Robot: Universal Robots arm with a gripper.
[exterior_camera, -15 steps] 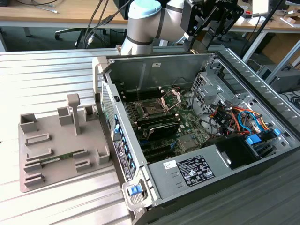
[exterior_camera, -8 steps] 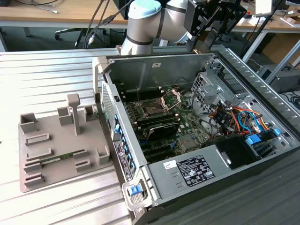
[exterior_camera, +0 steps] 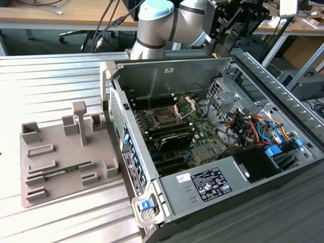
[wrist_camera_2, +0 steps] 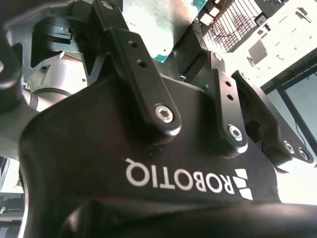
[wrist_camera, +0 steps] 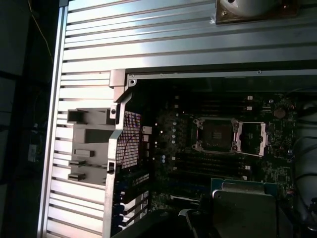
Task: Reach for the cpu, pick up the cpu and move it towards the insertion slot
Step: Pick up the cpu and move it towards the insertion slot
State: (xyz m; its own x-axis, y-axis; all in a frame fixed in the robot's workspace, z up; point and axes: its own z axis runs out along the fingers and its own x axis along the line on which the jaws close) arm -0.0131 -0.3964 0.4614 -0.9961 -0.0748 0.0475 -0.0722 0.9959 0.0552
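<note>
The gripper [exterior_camera: 237, 23] hangs in the upper part of the exterior view, toward the exterior view's right, above the back wall of the open computer case [exterior_camera: 202, 71]. In both wrist views it carries the cpu [wrist_camera: 242, 210]. There a flat square piece with a pale metal top and a green edge sits very near to the camera. In the second wrist view the black finger bars [wrist_camera_2: 142, 82] stand on the two sides of this pale plate. It seems the jaws are pressed on the plate's edges, although the contact itself is hard to see.

The insertion slot [exterior_camera: 164, 119] lies in the middle of the exterior view, on the green board inside the case. It is a dark square, and its silver hinged frame [exterior_camera: 185, 107] is folded open just beside it. The cpu is high over the case and well apart from the slot.

The case lies on a ribbed metal table [exterior_camera: 50, 81]. In the lower left of the exterior view a gray holder block [exterior_camera: 101, 174] stands beside the case. A thin green memory stick [exterior_camera: 63, 172] rests in one of its grooves.
</note>
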